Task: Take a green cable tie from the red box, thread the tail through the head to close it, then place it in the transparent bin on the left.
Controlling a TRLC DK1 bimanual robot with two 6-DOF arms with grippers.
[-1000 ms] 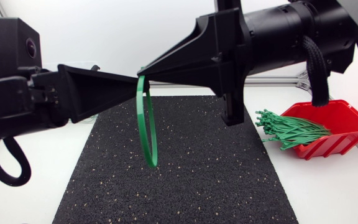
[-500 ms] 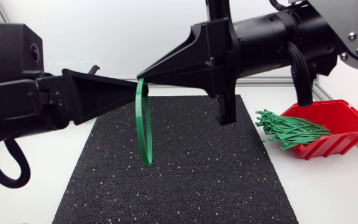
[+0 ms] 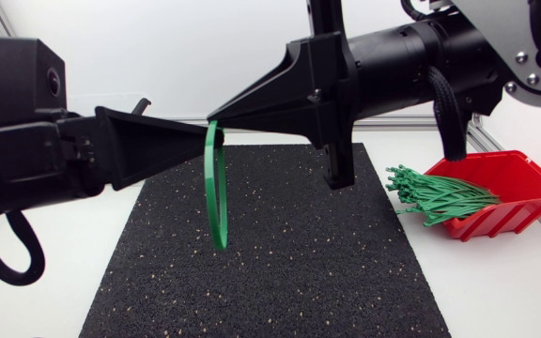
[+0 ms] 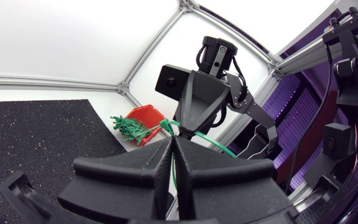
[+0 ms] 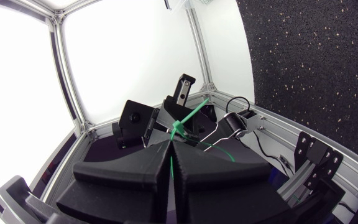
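Loop of green cable tie [image 3: 216, 192] hangs above the black mat [image 3: 280, 272], its top pinched by my left fingers [image 3: 153, 145] and my right fingers [image 3: 270, 94], both pairs pressed together on it. More ties [image 3: 435, 195] spill from the red box [image 3: 519, 183] on the counter [image 3: 496, 282] at my right

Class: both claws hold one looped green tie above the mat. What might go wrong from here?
Both the left claw and right claw pinch the cable tie only at its top; a slip might drop it onto the black mat. Spare ties overhang the red box; the right arm might sweep them out.
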